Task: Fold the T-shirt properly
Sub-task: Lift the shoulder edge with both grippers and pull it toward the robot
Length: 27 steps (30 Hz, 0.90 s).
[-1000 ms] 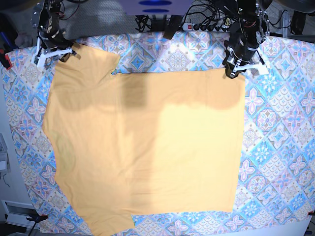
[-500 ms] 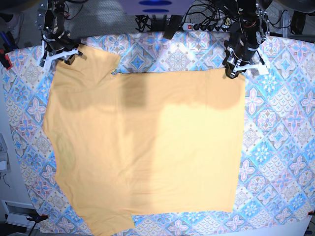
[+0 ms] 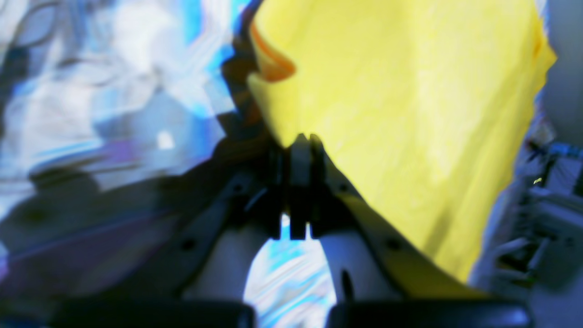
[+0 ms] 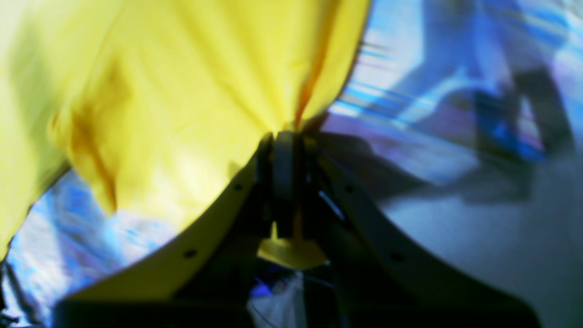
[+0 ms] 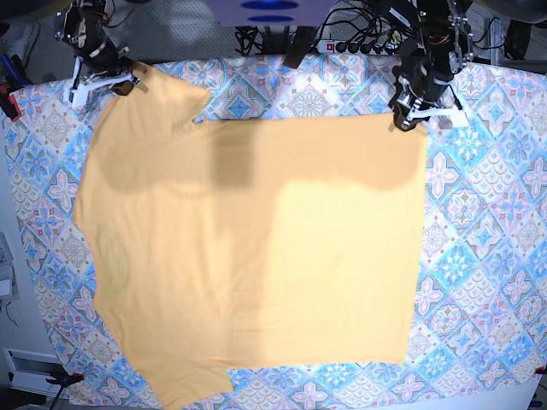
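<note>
Base view: T-shirt spread across patterned cloth; right pincer now closed at sleeve side, fabric shifted slightly. Left wrist: left pincer shut on edge. Right wrist: fabric pinched too; both ends gripped, fold can likely start.

The shirt lay spread over the patterned cloth, with the cloth showing along its right edge, its left edge and its top edge. The left gripper was at the shirt's upper right corner, near the cloth's top edge. The right gripper was at the shirt's upper left part, near the cloth's upper left corner. One sleeve pointed toward the cloth's bottom edge.
</note>
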Tool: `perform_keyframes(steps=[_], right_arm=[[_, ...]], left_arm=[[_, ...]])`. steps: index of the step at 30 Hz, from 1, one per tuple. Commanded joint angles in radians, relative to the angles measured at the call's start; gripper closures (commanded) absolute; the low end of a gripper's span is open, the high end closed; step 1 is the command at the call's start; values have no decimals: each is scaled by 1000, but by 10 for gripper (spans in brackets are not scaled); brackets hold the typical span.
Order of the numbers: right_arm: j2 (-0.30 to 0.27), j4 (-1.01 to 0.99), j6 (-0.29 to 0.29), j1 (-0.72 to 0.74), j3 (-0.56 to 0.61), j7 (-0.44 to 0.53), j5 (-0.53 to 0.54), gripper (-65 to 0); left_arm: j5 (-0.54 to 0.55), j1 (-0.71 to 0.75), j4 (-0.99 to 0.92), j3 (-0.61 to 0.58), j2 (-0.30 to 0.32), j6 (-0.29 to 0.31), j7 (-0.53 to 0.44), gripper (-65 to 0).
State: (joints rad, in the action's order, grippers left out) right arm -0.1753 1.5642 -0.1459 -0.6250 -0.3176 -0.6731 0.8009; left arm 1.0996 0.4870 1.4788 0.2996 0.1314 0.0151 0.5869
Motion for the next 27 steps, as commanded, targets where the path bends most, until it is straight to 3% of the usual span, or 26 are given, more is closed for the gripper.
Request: perform_keyframes(steps=[1,9,20,27], right_arm=[[-10,25,-8,-19,-27,3,5,-2],[-10,55,-79,-105,-119,-14,5,-2],[-10,178,-82,-241,-154,-14,8,-1],[-10,282,-82,-236,-154,-14,10,-1]], left_arm=[[-14,28,21,6,11,-17,-3,0],[-13,169,119,6,67,-17,-3,0],[-11,290,250,11,69,-17,-3,0],[-8,290,320,14,67,-17,-9,0]])
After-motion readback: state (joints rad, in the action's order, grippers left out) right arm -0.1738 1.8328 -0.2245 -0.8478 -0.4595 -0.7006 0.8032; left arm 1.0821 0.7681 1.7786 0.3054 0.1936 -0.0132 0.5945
